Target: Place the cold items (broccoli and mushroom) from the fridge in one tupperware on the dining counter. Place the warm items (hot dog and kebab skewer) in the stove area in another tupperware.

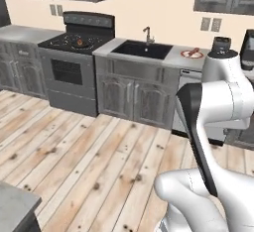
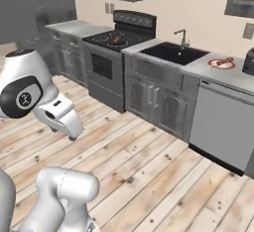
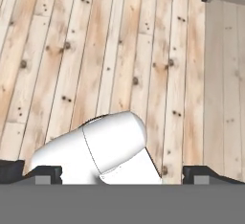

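End effector jaws spread wide, empty, above wooden floor; hot dog plate on counter beside sink.

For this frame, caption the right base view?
Arm folded over plank floor; stove, sink and plate line the far counter.

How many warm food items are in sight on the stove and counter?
2. One reddish item sits on the stovetop; its type is too small to tell. Another lies on a plate on the counter right of the sink. More may be hidden.
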